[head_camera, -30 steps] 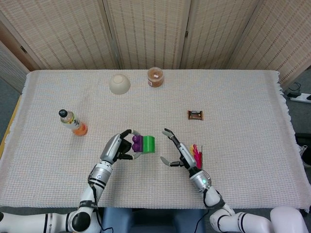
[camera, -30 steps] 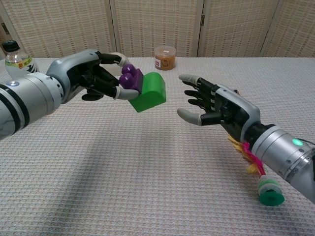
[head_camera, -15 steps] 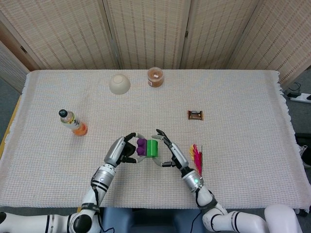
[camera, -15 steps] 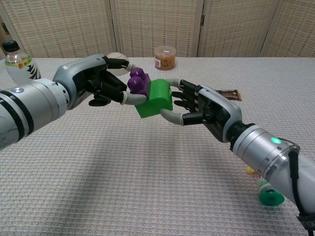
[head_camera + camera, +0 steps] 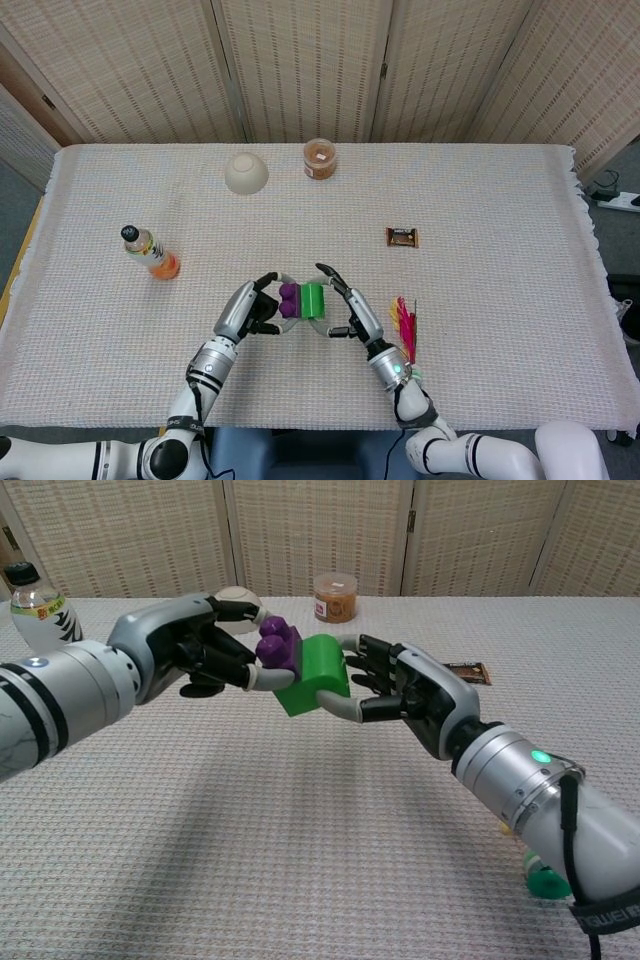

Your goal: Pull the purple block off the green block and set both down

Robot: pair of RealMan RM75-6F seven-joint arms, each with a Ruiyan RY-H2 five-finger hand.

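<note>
The purple block is still plugged onto the green block, and the pair hangs above the table near its front middle. My left hand grips the purple block from the left. From the right, my right hand has closed around the green block's end, fingers on the far side and thumb on the near side.
A drink bottle stands at the left. A white bowl and a brown jar sit at the back. A snack packet lies to the right. A pink and yellow item lies beside my right wrist.
My right hand moved left from open and apart to closing on the green block. My left hand shifted slightly right with the joined blocks.
</note>
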